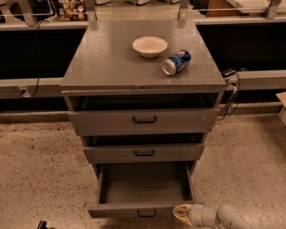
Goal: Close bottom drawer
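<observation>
bottom drawer (144,191): stands pulled far out, lowest of three | gripper (181,213): hangs low by right end of its front panel, contact unclear, closed | middle drawer (144,153), top drawer (144,120): sit slightly out | cabinet top (107,58): carries white bowl (149,46), blue can (176,62) lying near it

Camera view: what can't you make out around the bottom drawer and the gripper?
- Gripper, at the bottom drawer's front right corner: contact with the front panel is unclear, and its arm is cut off by the lower edge.
- Top drawer and middle drawer: insides are hidden in shadow beneath what sits above them.
- Can: label is too small to read.
- Small items at the top edge: too small to identify.
</observation>
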Available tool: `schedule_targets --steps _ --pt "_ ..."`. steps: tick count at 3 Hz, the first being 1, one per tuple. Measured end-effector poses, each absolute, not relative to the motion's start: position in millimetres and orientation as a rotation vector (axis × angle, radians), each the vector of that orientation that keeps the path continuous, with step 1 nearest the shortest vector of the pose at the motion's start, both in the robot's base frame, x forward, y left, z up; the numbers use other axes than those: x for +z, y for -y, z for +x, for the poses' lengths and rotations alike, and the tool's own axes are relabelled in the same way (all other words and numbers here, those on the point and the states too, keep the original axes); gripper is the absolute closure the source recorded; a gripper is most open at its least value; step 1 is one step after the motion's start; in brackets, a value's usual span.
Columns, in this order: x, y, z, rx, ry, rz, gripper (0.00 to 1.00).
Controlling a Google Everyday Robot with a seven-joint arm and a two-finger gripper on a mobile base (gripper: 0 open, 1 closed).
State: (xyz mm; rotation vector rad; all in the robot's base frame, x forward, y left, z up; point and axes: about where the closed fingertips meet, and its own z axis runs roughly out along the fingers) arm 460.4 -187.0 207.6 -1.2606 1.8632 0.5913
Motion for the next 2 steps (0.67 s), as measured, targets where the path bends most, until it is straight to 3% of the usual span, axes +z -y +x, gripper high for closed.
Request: schedule_targets --steps 2 --pt "218.5 182.6 448.4 0.638 -1.659 -1.232 1.0"
